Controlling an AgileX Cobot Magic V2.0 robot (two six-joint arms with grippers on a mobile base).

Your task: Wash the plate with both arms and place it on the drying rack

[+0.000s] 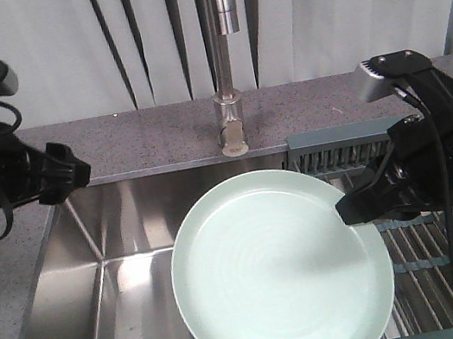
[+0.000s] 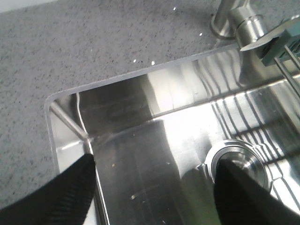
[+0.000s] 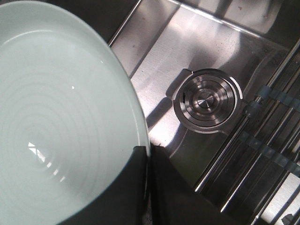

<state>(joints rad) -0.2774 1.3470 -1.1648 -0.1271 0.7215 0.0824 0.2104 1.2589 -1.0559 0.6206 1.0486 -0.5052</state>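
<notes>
Holding the plate (image 1: 284, 269) by its right rim, the right pincer (image 1: 350, 211) in the front view keeps it tilted over the sink (image 1: 131, 274). The faucet (image 1: 225, 73) stands up and to that pincer's left, and the drying rack (image 1: 425, 249) lies just beneath and behind it. The left pincer (image 1: 78, 174) hangs well apart from the plate, above the basin's far-left corner.

From the left wrist, its fingers (image 2: 56, 197) stand spread with nothing between them. Bare steel lies ahead, with the drain (image 2: 239, 161) beside the right finger.

From the right wrist, the fingers (image 3: 173, 201) are clenched on the plate's rim, one on each face. The drain sits beyond them to the right, with the rack rods further right.

The washing step appears to be in hand, though no water shows. The next move likely calls for keeping the plate where it is and drawing the left arm away to the left, with a firm hold on that smooth rim.
</notes>
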